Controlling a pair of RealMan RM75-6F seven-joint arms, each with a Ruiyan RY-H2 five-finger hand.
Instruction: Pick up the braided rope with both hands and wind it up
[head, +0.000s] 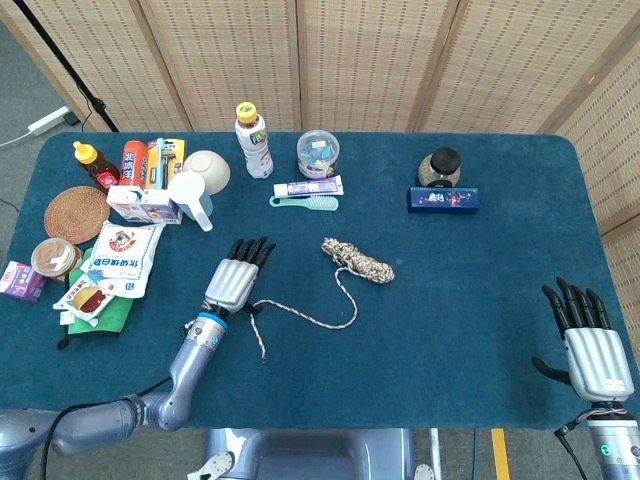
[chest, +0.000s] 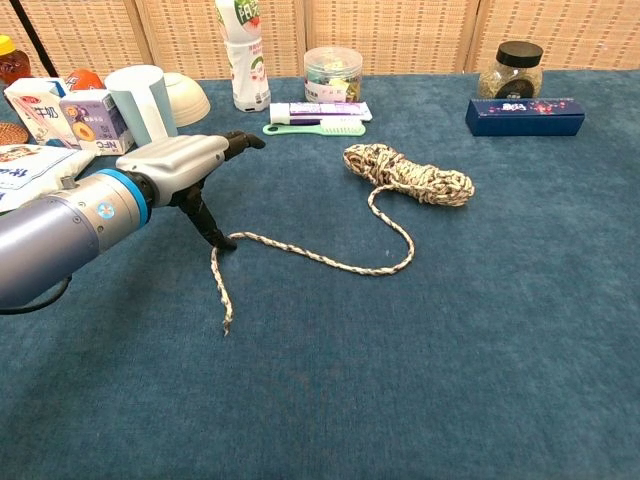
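Task barely begun. The braided rope (chest: 385, 170) is lying on the blue table (head: 470, 300): its bundled part sits mid-table, just in front of the toothbrush (head: 305, 203), and a loose tail is running from it in a curve toward my left side, ending in a free end that is drooping toward the near edge.

My left hand (chest: 185, 165) is sitting over the tail near that free end, fingers extended forward, thumb pointing down and touching the rope at the bend. I cannot tell whether this is a true pinch or only a press.

My right hand (head: 585, 335) is waiting at the near right corner, well apart from the rope, fingers spread, holding nothing.

Remaining: secure the tail, lift, bring in the right hand, do all the winding.
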